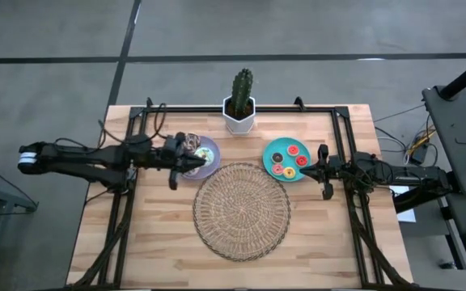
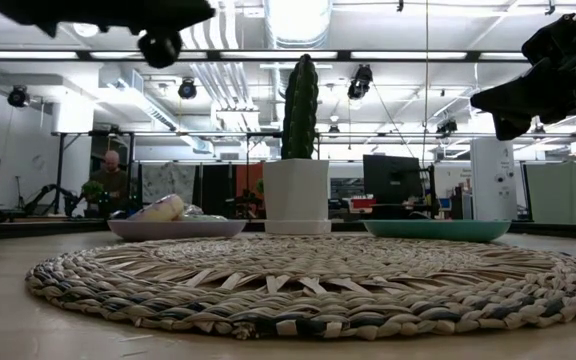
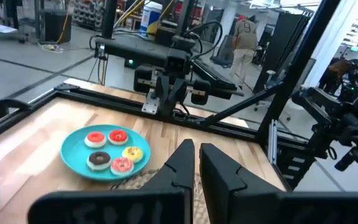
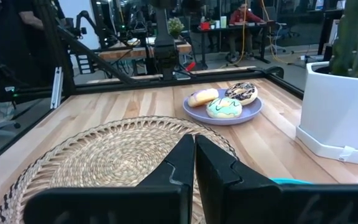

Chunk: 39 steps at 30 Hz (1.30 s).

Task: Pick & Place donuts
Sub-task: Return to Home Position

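Three larger donuts (image 4: 224, 107) lie on a lavender plate (image 4: 248, 112): one white-green, one brown-white (image 4: 241, 92) and one pale (image 4: 202, 97). Several tiny donuts (image 3: 117, 136), red, yellow, dark brown and pink, lie on a teal plate (image 3: 73, 158). My left gripper (image 1: 194, 159) hangs shut above the lavender plate (image 1: 210, 166) and holds nothing. My right gripper (image 1: 307, 170) is shut and empty at the right rim of the teal plate (image 1: 275, 149), above the table.
A round woven wicker mat (image 1: 241, 210) lies in the middle of the table, near both plates. A white pot with a cactus (image 1: 239, 109) stands at the far edge between the plates. Black frame rails (image 1: 340, 137) run along the table's sides.
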### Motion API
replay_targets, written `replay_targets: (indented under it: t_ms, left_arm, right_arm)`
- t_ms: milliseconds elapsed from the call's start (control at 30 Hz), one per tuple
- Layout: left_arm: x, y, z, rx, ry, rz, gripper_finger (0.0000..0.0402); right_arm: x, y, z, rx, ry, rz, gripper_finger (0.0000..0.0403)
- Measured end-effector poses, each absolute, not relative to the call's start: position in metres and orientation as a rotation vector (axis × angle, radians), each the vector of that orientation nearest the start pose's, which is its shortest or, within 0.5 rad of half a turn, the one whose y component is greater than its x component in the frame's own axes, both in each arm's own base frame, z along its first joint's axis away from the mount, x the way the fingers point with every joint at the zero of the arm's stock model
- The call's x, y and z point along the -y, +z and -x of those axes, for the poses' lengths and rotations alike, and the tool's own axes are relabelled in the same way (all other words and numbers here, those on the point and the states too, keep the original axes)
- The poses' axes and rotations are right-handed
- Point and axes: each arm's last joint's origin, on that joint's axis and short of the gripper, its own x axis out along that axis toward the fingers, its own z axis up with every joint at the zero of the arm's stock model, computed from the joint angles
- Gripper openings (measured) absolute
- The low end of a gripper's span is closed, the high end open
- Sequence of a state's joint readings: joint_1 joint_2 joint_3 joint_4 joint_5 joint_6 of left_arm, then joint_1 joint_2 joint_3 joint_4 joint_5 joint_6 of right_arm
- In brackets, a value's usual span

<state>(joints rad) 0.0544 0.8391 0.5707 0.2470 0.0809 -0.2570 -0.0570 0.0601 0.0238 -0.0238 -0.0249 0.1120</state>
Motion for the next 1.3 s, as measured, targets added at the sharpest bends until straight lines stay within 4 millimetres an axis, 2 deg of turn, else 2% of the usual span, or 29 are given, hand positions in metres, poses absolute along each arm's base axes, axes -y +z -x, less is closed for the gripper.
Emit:
replay_targets:
  t_ms: [233,433,900,1300]
  left_arm:
    - [-0.006,0.269,-0.159,0.026,-0.030,0.229,0.0000]
    - [-0.005,0.249,-0.141,0.046,-0.036,0.228,0.0000]
    - [-0.004,0.219,-0.113,0.099,-0.041,0.230,0.0000]
    - [-0.001,0.204,-0.100,0.107,-0.060,0.236,0.0000]
  right_arm:
    - [0.005,0.165,-0.100,-0.059,-0.036,-0.114,0.0008]
    - [0.005,0.165,-0.100,-0.059,-0.036,-0.114,0.0008]
    - [0.005,0.165,-0.100,-0.059,-0.036,-0.114,0.0008]
    - [0.005,0.165,-0.100,-0.059,-0.036,-0.114,0.0008]
